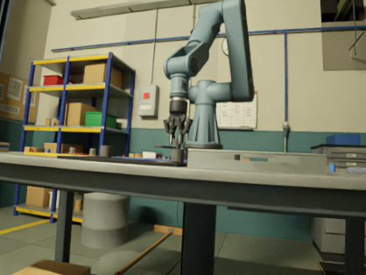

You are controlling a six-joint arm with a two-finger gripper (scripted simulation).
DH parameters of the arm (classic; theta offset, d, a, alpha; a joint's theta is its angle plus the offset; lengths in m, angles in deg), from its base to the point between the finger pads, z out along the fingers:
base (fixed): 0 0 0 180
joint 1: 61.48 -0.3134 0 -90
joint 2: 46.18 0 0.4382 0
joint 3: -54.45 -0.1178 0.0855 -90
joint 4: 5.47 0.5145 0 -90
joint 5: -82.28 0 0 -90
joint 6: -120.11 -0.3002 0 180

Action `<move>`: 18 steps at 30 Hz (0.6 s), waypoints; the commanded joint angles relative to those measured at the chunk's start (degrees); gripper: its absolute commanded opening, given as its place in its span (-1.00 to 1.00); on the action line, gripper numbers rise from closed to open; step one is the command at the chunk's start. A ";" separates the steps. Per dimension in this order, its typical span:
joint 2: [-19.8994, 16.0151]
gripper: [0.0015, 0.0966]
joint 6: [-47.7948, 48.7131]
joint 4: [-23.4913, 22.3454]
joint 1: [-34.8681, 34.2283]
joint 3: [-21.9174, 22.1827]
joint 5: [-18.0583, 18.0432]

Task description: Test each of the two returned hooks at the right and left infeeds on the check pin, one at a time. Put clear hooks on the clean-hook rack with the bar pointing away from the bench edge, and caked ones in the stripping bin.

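I hold a hook (171,143) in my gripper (176,139), its thin dark bar sticking out level to the left. It touches the top of a dark cylindrical post (177,155) on the bench, the check pin as far as I can tell. My gripper is closed and points straight down. A second dark cylinder (106,151) stands further left on the dark mat (127,160). A long grey bin (257,161) sits right of the post. The low camera angle hides the bench top and the bin's inside.
Behind the bench stands the arm's base (204,127) and a blue and yellow shelf (72,114) with boxes. Small blocks (149,154) lie on the far side of the bench. A grey cabinet (339,153) stands at the right. The bench's front edge (184,181) runs across the view.
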 commanded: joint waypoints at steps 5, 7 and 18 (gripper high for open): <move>-0.15 -0.86 0.00 0.00 0.00 0.09 -0.22; -0.26 -0.86 0.00 0.00 0.00 0.10 -0.33; -1.01 -0.86 0.00 0.00 0.00 0.15 -1.02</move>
